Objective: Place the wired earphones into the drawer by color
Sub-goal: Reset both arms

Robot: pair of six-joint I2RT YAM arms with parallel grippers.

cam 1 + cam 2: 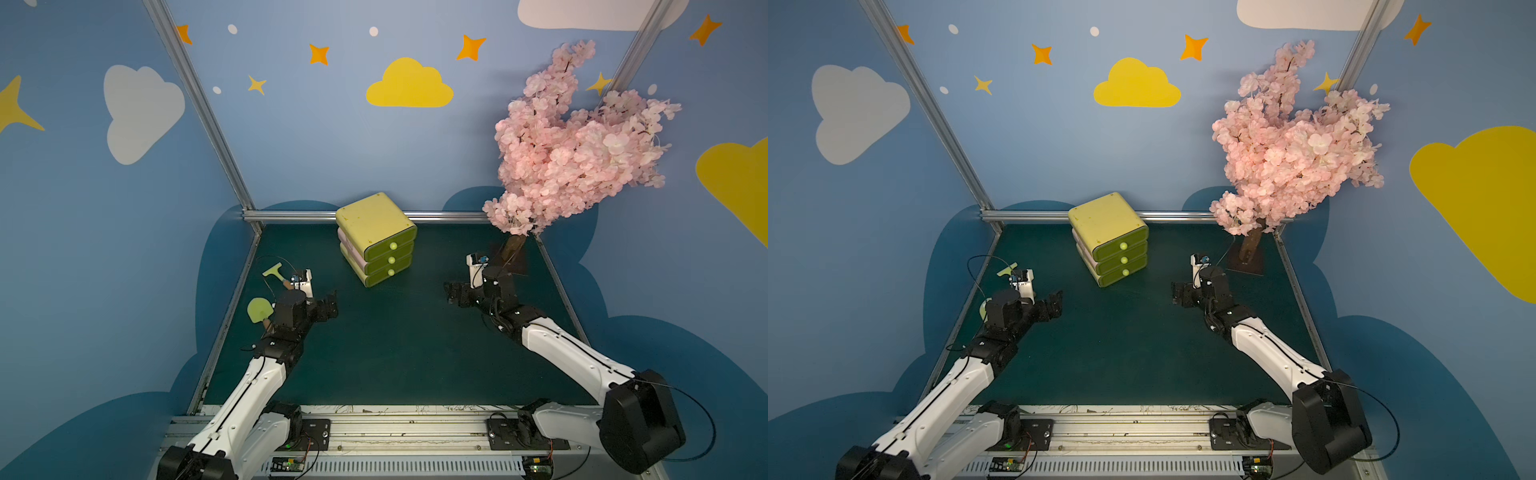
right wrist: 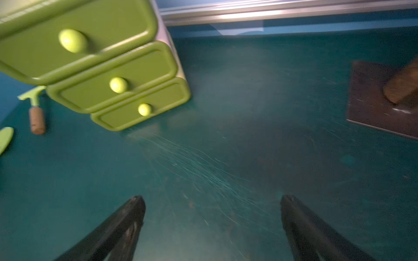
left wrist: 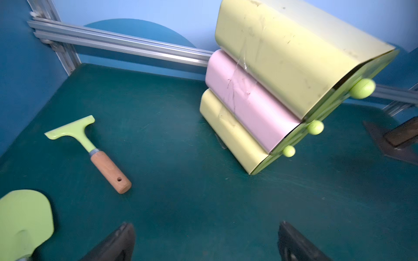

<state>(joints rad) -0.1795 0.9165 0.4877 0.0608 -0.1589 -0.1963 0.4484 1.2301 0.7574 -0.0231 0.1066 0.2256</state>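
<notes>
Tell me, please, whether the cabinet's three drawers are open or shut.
Shut: all three green drawer fronts sit flush in the cabinet, none pulled out.

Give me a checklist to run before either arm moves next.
1. Left gripper open and empty: ok.
2. Right gripper open and empty: ok.
3. Drawers open to receive: not ok, all three shut.
4. Earphones in sight: not ok, none in any view.
5. Scraper and spatula apart from the left gripper: ok.
</notes>
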